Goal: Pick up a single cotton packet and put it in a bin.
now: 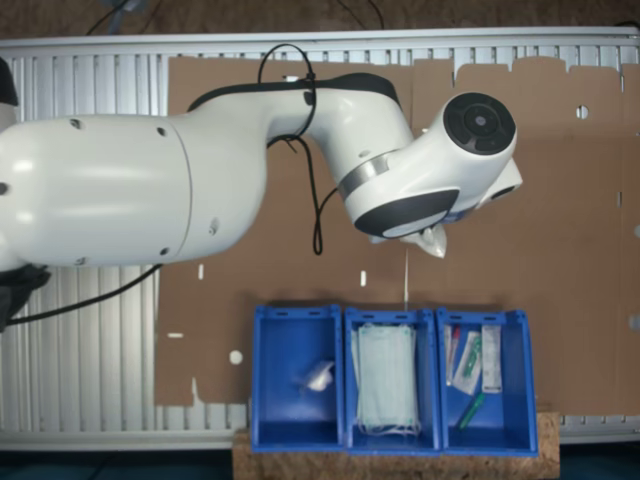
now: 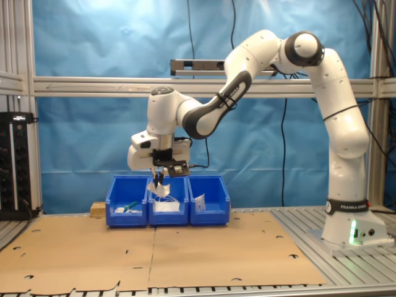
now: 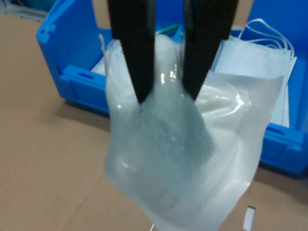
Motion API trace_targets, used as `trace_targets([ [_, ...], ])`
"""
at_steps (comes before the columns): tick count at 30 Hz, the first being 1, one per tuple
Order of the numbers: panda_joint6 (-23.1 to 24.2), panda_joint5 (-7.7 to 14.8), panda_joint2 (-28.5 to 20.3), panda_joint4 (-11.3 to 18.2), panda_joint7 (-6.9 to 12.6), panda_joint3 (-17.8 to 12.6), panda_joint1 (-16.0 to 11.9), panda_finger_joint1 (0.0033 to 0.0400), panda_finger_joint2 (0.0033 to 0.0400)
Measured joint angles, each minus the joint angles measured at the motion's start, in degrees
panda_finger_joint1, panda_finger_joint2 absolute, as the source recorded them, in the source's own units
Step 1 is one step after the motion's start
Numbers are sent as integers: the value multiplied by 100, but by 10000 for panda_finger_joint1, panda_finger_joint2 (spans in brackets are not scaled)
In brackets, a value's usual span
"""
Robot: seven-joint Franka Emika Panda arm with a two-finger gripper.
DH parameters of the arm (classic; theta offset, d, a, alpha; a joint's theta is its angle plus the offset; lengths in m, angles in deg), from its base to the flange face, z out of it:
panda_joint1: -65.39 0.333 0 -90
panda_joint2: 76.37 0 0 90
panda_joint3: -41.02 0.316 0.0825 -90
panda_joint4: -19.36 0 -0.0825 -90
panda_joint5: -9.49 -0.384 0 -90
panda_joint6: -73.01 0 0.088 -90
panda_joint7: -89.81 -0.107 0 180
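My gripper (image 3: 166, 98) is shut on the cotton packet (image 3: 183, 163), a white translucent plastic pouch hanging from the two black fingers (image 3: 137, 53). In the second exterior view the gripper (image 2: 159, 179) holds the packet (image 2: 162, 189) in the air, just in front of and above the row of blue bins (image 2: 168, 210). In the first exterior view a corner of the packet (image 1: 436, 241) sticks out from under the wrist, over the cardboard short of the bins (image 1: 390, 316). Behind the packet, the wrist view has a blue bin (image 3: 72, 77) in it.
Three blue bins stand side by side. One holds a crumpled white scrap (image 1: 320, 376), the middle one pale green face masks (image 1: 386, 380), the third several small wrapped items (image 1: 478, 362). Brown cardboard (image 1: 560, 250) covers the table. The arm's base (image 2: 352, 226) stands at the second exterior view's right.
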Motion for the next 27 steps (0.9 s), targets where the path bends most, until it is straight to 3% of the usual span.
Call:
trace_targets([
  [10, -17, -33, -951, 702, 0, 135, -383, 38, 38],
  [19, -33, -43, -1342, 999, 0, 101, -975, 38, 38],
  [27, -63, -47, -1594, 1282, 0, 19, -1334, 38, 38],
])
